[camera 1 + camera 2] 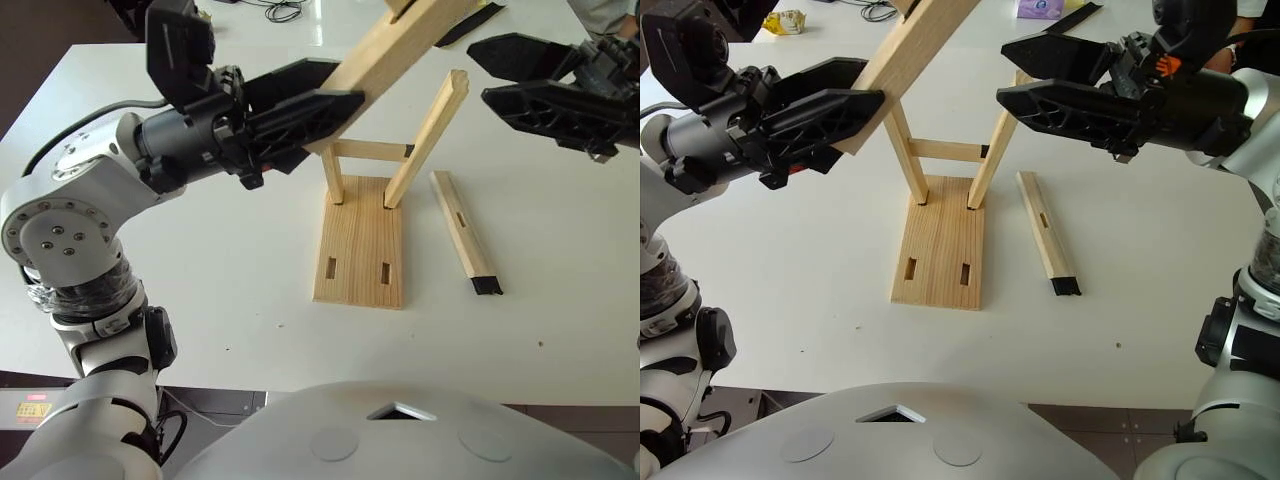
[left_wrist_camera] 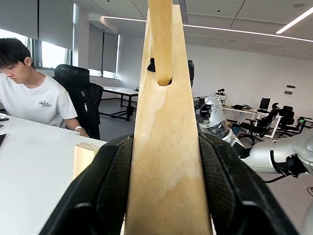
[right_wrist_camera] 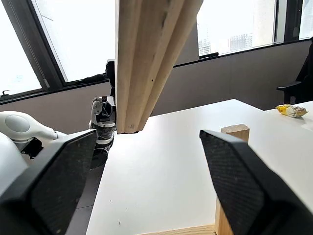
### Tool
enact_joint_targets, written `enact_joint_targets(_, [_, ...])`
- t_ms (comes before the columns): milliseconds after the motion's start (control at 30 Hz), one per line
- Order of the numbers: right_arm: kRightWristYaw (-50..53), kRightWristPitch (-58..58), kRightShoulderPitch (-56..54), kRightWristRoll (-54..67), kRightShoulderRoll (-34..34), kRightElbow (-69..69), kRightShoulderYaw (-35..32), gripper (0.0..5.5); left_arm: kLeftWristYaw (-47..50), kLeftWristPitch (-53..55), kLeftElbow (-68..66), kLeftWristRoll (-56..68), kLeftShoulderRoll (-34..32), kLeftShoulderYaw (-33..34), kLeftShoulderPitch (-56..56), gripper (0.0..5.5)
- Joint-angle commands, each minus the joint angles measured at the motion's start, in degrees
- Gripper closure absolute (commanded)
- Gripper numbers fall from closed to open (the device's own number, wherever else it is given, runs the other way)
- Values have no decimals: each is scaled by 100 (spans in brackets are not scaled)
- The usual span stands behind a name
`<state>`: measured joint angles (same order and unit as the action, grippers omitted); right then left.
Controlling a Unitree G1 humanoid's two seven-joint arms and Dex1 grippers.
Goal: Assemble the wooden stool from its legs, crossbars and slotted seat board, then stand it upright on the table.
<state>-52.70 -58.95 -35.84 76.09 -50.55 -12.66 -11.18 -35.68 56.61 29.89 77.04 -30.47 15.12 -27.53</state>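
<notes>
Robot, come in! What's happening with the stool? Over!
Left gripper shut on a wooden leg, held up tilted. Right gripper open, empty, hovering. Seat board flat, two legs and crossbar standing in it; loose leg beside it. Nothing in the way.

Wooden bar (image 1: 400,50) in my left end effector (image 1: 345,88) runs off the top edge, so its far end is unseen. My fingers (image 2: 110,196) cover its sides at the grip. Top of the left standing leg (image 1: 332,178) is hidden behind that bar. My right end effector (image 1: 482,72) is cut off by the right edge. Black strip (image 1: 470,25) on the bench (image 1: 200,260) sits partly behind the bar.
</notes>
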Motion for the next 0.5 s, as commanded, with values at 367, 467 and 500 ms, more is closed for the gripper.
enact_joint_targets(367, [-566, -431, -604, -191, 87, 91, 330, 164, -177, -275, 232, 90, -225, -417, 392, 349])
enact_joint_targets(467, [-506, -532, -688, -45, 133, 132, 254, 164, -245, -325, 200, 19, -275, -448, 443, 349])
enact_joint_targets(500, [-474, -569, -720, 20, 142, 147, 218, 164, -261, -344, 179, -5, -285, -461, 447, 349])
